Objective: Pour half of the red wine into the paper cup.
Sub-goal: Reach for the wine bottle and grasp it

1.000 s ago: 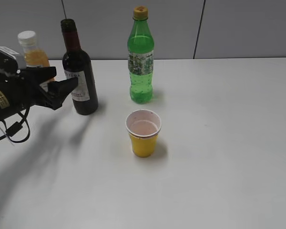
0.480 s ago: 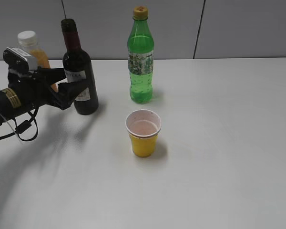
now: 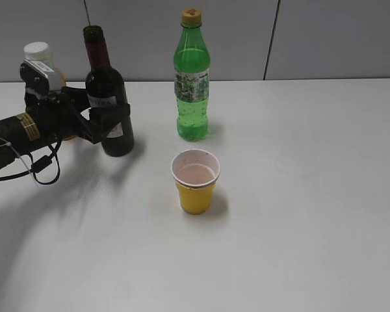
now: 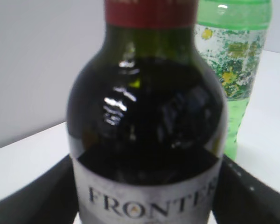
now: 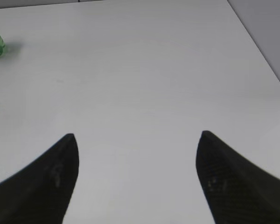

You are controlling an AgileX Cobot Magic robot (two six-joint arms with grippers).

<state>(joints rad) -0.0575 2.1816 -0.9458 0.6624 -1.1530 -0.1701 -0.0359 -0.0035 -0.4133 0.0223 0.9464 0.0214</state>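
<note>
The red wine bottle (image 3: 108,81) stands upright at the back left of the white table, dark glass with a maroon foil neck. It fills the left wrist view (image 4: 144,107), its white label low down. My left gripper (image 3: 114,121) is open, one finger on each side of the bottle's body at label height (image 4: 147,189), very close to the glass. The yellow paper cup (image 3: 195,185) stands in the middle of the table, right of and nearer than the bottle, a pinkish inside showing. My right gripper (image 5: 137,140) is open and empty over bare table; the exterior view does not show it.
A green plastic soda bottle (image 3: 192,84) stands behind the cup, right of the wine; it also shows in the left wrist view (image 4: 238,70). A small orange juice bottle (image 3: 38,52) with a white cap stands behind my left arm. A grey wall runs behind the table.
My left gripper has moved right, from beside the wine bottle to around its body. The bottle, the cup and the green bottle have not moved.
</note>
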